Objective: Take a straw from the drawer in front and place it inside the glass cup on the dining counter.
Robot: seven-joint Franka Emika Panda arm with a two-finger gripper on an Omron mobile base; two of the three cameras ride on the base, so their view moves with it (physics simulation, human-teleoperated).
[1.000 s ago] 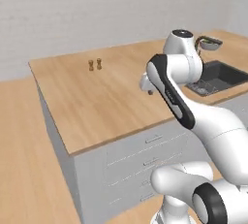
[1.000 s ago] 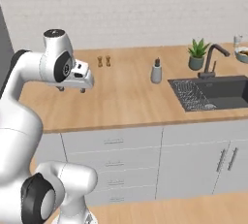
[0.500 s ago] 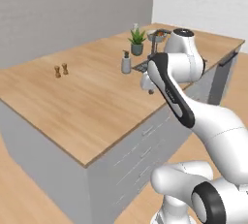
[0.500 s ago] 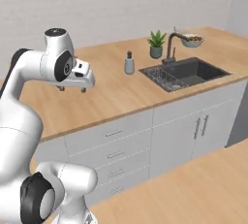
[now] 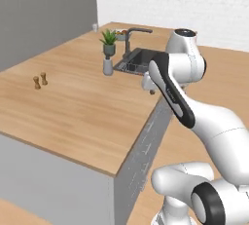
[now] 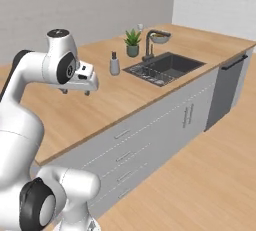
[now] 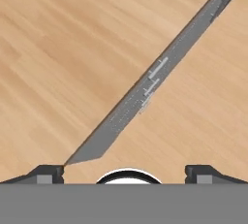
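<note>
Matt light wood counter top (image 6: 125,95), dark metal tap (image 6: 150,45)

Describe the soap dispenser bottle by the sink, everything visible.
The soap dispenser bottle is small and pale grey, with a rounded body narrowing to a thin dark pump top. It stands upright on the wooden countertop, left of the dark sink basin in the right base view, near the potted plant and apart from it. Nothing touches it but the counter. Its material is unclear.

Wood-topped counter (image 6: 115,100) runs in front of me, with a dark sink (image 6: 165,67) and black faucet (image 6: 148,47) set into it. Potted plant (image 6: 132,42) sits behind a soap bottle (image 6: 114,64), near the faucet. Two little brown shakers (image 5: 40,80) stand side by side, well apart from the sink. Grey drawer fronts (image 6: 125,150) below.
</note>
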